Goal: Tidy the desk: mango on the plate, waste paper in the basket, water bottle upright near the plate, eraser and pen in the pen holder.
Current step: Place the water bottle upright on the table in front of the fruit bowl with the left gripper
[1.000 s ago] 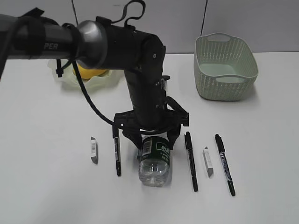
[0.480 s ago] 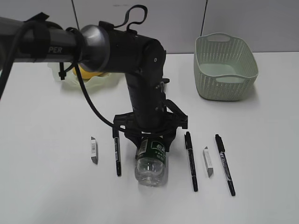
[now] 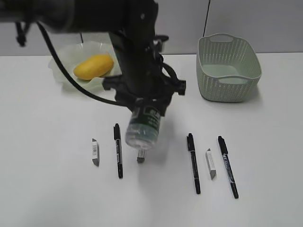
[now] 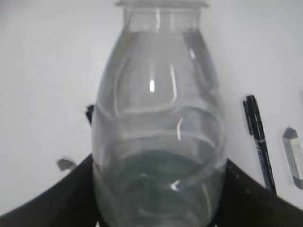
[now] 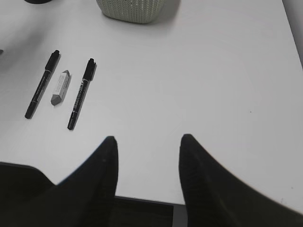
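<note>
My left gripper [image 3: 143, 109] is shut on the water bottle [image 3: 142, 128], a clear bottle with a dark green label. It hangs tilted above the desk [image 3: 42, 189], its base toward the front. In the left wrist view the bottle [image 4: 158, 118] fills the frame between the black fingers [image 4: 57, 201]. The mango [image 3: 93, 66] lies on the wavy green plate [image 3: 60, 72] at the back left. Three black pens [image 3: 118, 150] [image 3: 193, 162] [image 3: 227, 165] and grey erasers [image 3: 95, 152] [image 3: 210, 163] [image 3: 140, 156] lie on the desk. My right gripper [image 5: 147, 142] stands open over bare desk. The pen holder's base shows at the top left edge of the right wrist view; the waste paper is out of view.
The pale green basket [image 3: 228, 66] stands at the back right, and its base shows at the top of the right wrist view [image 5: 132, 9]. Two pens [image 5: 41, 84] [image 5: 81, 93] and an eraser [image 5: 60, 87] lie left of my right gripper.
The left gripper closed on the lying bottle and lifted it up and toward the back. A small eraser now shows where the bottle lay. The mango and plate are uncovered.
</note>
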Controlling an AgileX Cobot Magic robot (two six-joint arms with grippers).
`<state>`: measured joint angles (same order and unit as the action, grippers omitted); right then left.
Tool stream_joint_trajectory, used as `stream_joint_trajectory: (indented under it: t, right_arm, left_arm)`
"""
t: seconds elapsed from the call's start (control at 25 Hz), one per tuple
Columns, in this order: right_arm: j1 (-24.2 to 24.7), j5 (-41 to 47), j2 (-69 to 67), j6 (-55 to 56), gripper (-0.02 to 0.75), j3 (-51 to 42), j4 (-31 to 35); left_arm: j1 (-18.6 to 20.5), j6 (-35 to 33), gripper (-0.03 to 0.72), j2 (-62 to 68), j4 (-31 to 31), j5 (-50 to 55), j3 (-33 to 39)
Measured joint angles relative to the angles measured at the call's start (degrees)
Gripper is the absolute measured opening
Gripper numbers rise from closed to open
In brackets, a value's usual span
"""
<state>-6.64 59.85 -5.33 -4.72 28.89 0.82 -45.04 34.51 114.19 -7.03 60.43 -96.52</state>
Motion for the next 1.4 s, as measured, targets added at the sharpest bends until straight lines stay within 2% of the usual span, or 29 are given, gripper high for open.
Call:
stream_joint_trajectory:
  t: [0.36, 0.52, 0.68, 0.84, 0.92, 1.08, 1.24, 1.4]
  right_arm:
    - [0.0, 0.0, 0.0, 0.02, 0.349, 0.0, 0.0]
    - [0.0, 0.0, 0.0, 0.18, 0.349, 0.0, -0.11]
    - [0.0, 0.0, 0.0, 0.22, 0.349, 0.0, -0.11]
    - [0.0, 0.0, 0.0, 0.22, 0.349, 0.0, -0.11]
    - [0.0, -0.06, 0.0, 0.22, 0.349, 0.0, -0.11]
    - [0.0, -0.06, 0.0, 0.22, 0.349, 0.0, -0.11]
    - [0.0, -0.06, 0.0, 0.22, 0.349, 0.0, -0.11]
    - [0.0, -0.12, 0.0, 0.22, 0.349, 0.0, -0.16]
  left_arm:
    - [5.65, 2.79, 0.486, -13.21, -14.16, -0.15, 1.23]
    - [8.0, 2.79, 0.486, -20.15, -16.67, -7.56, 9.71]
    - [13.94, 2.79, 0.486, -28.93, -15.93, -24.0, 24.8]
    - [23.1, 2.79, 0.486, -35.96, -16.47, -40.31, 38.37]
    - [26.47, 2.79, 0.486, -37.49, -17.05, -49.42, 43.91]
    - [32.51, 2.73, 0.486, -37.21, -22.36, -69.46, 54.8]
    - [39.44, -1.68, 0.486, -33.04, -25.51, -86.06, 61.34]
    - [44.51, -6.92, 0.486, -25.1, -25.45, -97.97, 62.51]
